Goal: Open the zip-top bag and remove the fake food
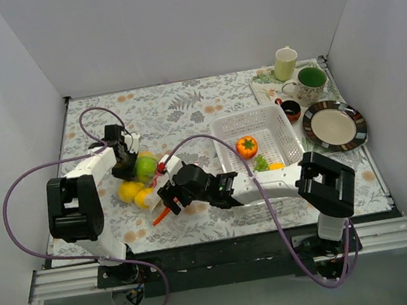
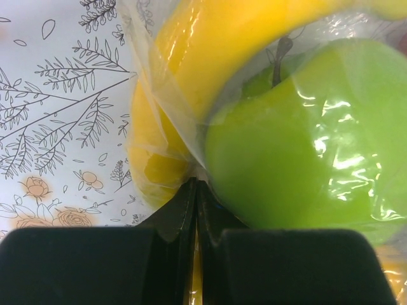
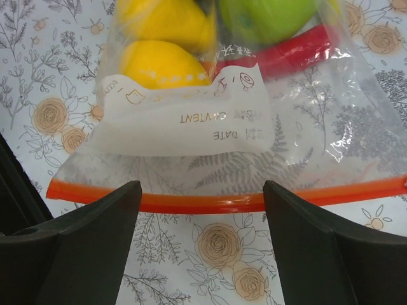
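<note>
Flower-print bench (image 1: pixel 182 110) carries the bag (image 3: pixel 191 127), just beside the basket (image 1: pixel 225 130) on its left-arm side. Nearest, the right end effector (image 3: pixel 201 198) stands wide astride the orange zip strip (image 3: pixel 356 189). Farther off, the left end effector (image 2: pixel 196 210) pinches film beside the apple (image 2: pixel 299 159). The film looks thin, limp and slippery, its load light; I would grip one lip at the stiffer strip.
</note>
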Robot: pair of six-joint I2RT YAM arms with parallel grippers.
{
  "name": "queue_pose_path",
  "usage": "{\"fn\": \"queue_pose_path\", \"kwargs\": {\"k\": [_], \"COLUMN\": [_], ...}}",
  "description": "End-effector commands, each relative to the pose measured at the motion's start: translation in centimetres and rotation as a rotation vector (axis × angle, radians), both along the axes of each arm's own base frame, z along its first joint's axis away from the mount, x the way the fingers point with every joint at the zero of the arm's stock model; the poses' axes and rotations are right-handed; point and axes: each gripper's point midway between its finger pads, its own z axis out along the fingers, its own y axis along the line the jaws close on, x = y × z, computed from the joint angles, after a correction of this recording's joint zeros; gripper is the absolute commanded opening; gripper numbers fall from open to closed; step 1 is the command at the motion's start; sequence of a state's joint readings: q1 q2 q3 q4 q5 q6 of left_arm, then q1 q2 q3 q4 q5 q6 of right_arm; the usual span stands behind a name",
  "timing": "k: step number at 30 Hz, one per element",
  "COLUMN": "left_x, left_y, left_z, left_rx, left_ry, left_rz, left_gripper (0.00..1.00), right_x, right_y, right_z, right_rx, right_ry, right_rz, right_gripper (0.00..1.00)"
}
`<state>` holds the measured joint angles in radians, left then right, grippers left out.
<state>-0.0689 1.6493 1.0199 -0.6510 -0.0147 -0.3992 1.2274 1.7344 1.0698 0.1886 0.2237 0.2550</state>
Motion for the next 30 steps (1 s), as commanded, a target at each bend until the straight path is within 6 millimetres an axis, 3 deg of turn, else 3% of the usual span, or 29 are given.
{"fn": "queue_pose_path", "kwargs": {"k": [1, 6, 9, 10, 17, 20, 24, 27, 30], "left_x": [-0.5, -0.6, -0.5, -0.5, -0.8, -0.9, -1.3, -1.6, -2.0], "left_y": [0.4, 0.3, 0.2, 0.1, 0.4, 0.4, 0.5, 0.5, 0.8], "left_z": [-0.1, -0.4, -0.7, -0.7, -1.5, -2.1, -3.0, -3.8, -4.7], "left_rx": [0.020, 0.019, 0.014, 0.011, 0.020, 0.027, 0.029, 0.036, 0.054], "left_ry": [-0.001, 0.003, 0.011, 0.011, 0.035, 0.065, 0.121, 0.162, 0.195], "left_rz": [-0.010, -0.017, -0.012, -0.015, -0.008, 0.002, 0.031, 0.058, 0.077], "left_gripper": [0.00, 0.00, 0.00, 0.00, 0.00, 0.00, 0.00, 0.00, 0.00], "right_x": [-0.3, -0.6, -0.5, -0.3, -0.3, -0.4, -0.6, -0.5, -0.6], "right_y": [2.2, 1.3, 0.1, -0.3, -2.3, -2.7, -3.6, -3.7, -3.8], "right_z": [0.5, 0.5, 1.4, 2.6, 4.6, 3.9, 1.8, 1.3, 0.4], "right_rx": [0.044, 0.046, 0.062, 0.085, 0.127, 0.113, 0.085, 0.092, 0.083], "right_ry": [-0.004, -0.013, -0.031, -0.049, -0.093, -0.102, -0.107, -0.130, -0.138], "right_rz": [0.045, 0.027, 0.004, -0.010, -0.039, -0.033, -0.026, -0.016, -0.002], "right_gripper": [0.84, 0.82, 0.82, 0.82, 0.77, 0.71, 0.53, 0.39, 0.34]}}
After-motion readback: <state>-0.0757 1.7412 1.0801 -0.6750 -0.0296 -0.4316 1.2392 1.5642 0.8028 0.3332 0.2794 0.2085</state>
